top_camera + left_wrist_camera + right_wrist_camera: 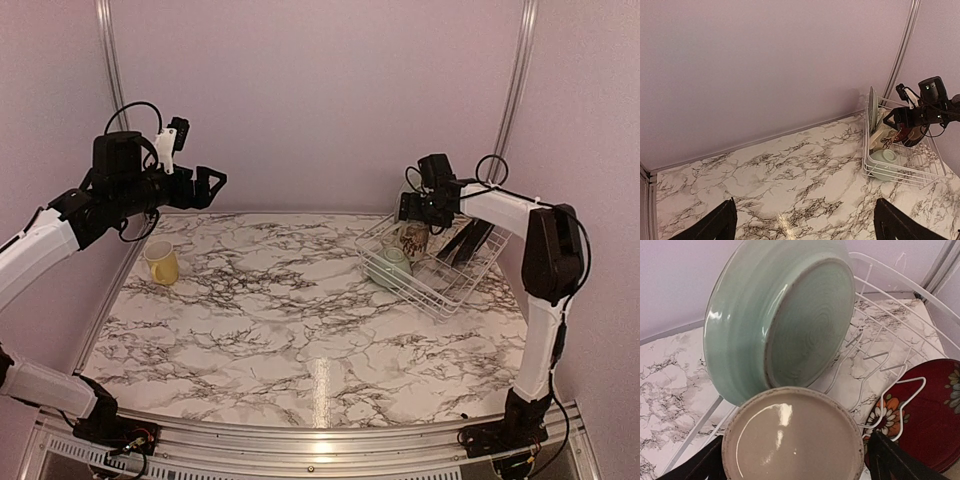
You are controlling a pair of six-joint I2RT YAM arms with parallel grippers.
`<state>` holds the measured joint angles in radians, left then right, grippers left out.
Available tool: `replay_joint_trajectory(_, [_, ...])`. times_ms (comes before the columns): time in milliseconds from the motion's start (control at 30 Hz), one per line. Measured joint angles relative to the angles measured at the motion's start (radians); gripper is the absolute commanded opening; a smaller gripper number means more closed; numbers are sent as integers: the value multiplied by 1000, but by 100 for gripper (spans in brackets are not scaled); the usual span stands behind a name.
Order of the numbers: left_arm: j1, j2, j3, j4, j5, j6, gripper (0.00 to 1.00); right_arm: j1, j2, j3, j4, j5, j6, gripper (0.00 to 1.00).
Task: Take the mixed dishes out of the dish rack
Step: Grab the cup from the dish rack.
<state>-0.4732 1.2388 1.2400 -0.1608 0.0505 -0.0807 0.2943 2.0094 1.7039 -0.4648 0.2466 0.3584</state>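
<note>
The dish rack (pixel 452 283) stands at the table's right. In it are the cream printed mug (pixel 413 238), the pale-green bowl (pixel 388 265) and dark plates (pixel 466 244). In the right wrist view the mug's round cream base (pixel 792 437) faces me, and my right gripper (pixel 790 462) is open with one finger on each side of it. Behind the mug a pale-green plate leans with its underside showing. The red flowered plate (pixel 935 420) lies to the right. The yellow mug (pixel 162 263) stands on the table at the left. My left gripper (pixel 207 186) hangs open high above it, holding nothing.
The left wrist view looks across the marble table (pixel 790 175) to the rack (pixel 905 170), with a pale-green plate (pixel 873 107) upright at its back and the right arm (pixel 927 107) over it. Walls close in on the back and both sides.
</note>
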Motion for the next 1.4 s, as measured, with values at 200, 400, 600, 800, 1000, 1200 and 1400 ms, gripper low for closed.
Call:
replay_joint_trajectory(200, [0, 0, 0, 0, 0, 0, 98, -1, 28, 9, 5, -17, 0, 79])
replay_joint_trajectory(400, [0, 0, 0, 0, 1, -1, 98, 0, 30, 14, 4, -21, -12, 55])
replay_joint_trajectory(600, [0, 0, 0, 0, 1, -1, 98, -1, 18, -7, 27, -31, -25, 35])
replay_joint_trajectory(800, [0, 0, 0, 0, 2, -2, 98, -3, -56, -105, 74, -52, -43, 14])
replay_joint_trajectory(1000, [0, 0, 0, 0, 5, -5, 98, -7, -206, -226, 121, -89, -68, 6])
replay_joint_trajectory(1200, [0, 2, 0, 0, 19, -9, 98, -7, -338, -287, 195, -136, -88, 0])
replay_joint_trajectory(1400, [0, 7, 0, 0, 33, -17, 98, -7, -426, -378, 274, -230, -98, 0])
